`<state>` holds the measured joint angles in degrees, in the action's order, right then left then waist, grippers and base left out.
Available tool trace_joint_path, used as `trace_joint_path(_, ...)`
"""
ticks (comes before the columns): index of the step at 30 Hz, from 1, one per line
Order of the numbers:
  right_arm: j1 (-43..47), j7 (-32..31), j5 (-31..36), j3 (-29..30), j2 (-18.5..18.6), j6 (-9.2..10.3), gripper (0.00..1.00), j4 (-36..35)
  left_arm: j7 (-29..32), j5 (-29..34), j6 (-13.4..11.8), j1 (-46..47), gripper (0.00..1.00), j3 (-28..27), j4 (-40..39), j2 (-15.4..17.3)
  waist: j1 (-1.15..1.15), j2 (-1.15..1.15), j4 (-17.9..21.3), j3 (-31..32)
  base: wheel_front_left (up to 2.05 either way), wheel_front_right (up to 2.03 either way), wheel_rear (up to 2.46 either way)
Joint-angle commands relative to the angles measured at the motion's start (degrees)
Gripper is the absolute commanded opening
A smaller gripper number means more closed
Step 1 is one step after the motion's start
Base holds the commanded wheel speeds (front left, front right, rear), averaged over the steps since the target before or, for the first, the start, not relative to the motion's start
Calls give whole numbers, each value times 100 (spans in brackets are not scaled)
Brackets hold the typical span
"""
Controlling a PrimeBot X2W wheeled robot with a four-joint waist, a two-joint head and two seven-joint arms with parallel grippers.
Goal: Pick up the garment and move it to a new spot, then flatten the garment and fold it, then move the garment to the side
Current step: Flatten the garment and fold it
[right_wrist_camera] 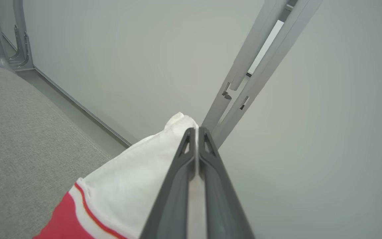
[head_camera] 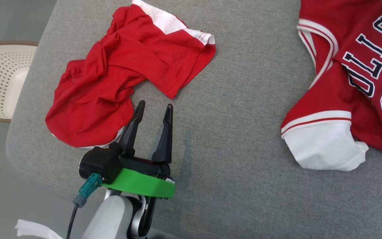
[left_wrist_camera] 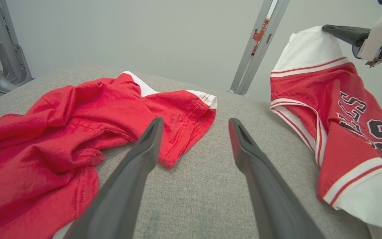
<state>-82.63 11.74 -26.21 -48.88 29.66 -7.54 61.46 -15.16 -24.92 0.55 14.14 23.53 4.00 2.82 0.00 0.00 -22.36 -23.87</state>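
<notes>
Right wrist view: right hand (right_wrist_camera: 196, 130) clamped shut on white sleeve (right_wrist_camera: 134, 172) of red lettered basketball jersey (head_camera: 330, 96), remainder draped onto grey fabric tabletop (head_camera: 230, 109) below it. Left hand (head_camera: 155, 105) fully spread, empty, above tabletop; crumpled plain red garment (head_camera: 111, 73) just beside its left finger.

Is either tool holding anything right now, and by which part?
The right tool is shut on the red and white lettered fabric jersey, pinching the edge of its white sleeve. The left tool is open and holds nothing.
</notes>
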Motion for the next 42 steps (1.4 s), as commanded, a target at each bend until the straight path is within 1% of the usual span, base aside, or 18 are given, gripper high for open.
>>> trace_joint_path(1,-125,180,253,148,-97,9,11,230,1,-24,-19,75,100,-24,-14,14,0,0,0,-1,0,0,0)
trace_joint_path(2,-185,249,410,265,-143,9,100,363,1,-26,-22,70,100,-26,-16,14,0,0,5,-3,0,0,0)
trace_joint_path(6,-40,347,854,767,-383,9,100,770,1,13,-20,19,100,-37,7,14,0,0,83,55,0,0,0)
trace_joint_path(9,263,347,1006,1141,-502,9,100,673,1,77,-21,-32,100,-79,29,14,0,0,213,158,0,0,0)
trace_joint_path(10,532,348,1041,1417,-530,9,100,483,1,111,-6,-60,100,-121,41,14,0,0,316,245,0,0,0)
trace_joint_path(13,1069,347,1091,1748,-650,9,100,-30,2,209,30,-108,100,-247,68,15,0,0,530,423,0,0,0)
trace_joint_path(16,1654,347,1024,2175,-685,9,100,-614,2,306,76,-193,100,-370,92,15,0,0,768,614,0,0,0)
trace_joint_path(19,2413,347,1003,2532,-831,9,100,-1378,2,379,108,-277,100,-533,95,15,0,0,1060,822,0,0,0)
trace_joint_path(22,3162,348,1067,2866,-875,9,100,-2103,2,459,150,-354,100,-625,99,15,0,0,1317,966,0,0,0)
trace_joint_path(27,4538,348,1152,3462,-1139,9,100,-3266,2,537,204,-457,100,-730,107,16,0,0,1744,1155,0,0,0)
trace_joint_path(31,5539,348,1093,3869,-1460,8,100,-4045,2,460,216,-515,100,-795,133,15,0,0,2026,1217,0,0,0)
trace_joint_path(35,6262,348,1221,4118,-1661,8,100,-4488,2,509,252,-511,100,-798,201,15,0,0,2247,1240,0,0,0)
trace_joint_path(37,6501,348,1229,4194,-1826,7,100,-4618,2,520,252,-523,100,-817,229,16,0,0,2346,1247,0,0,0)
trace_joint_path(40,6672,348,1285,4239,-1937,6,100,-4732,2,521,264,-525,100,-830,266,16,0,0,2467,1233,0,0,0)
trace_joint_path(41,6693,348,1308,4243,-1971,6,100,-4767,2,478,273,-525,100,-830,289,16,0,0,2512,1213,0,0,0)
trace_joint_path(42,6693,348,1331,4252,-1999,6,100,-4794,2,245,289,-543,100,-821,328,16,0,0,2541,1199,0,0,0)
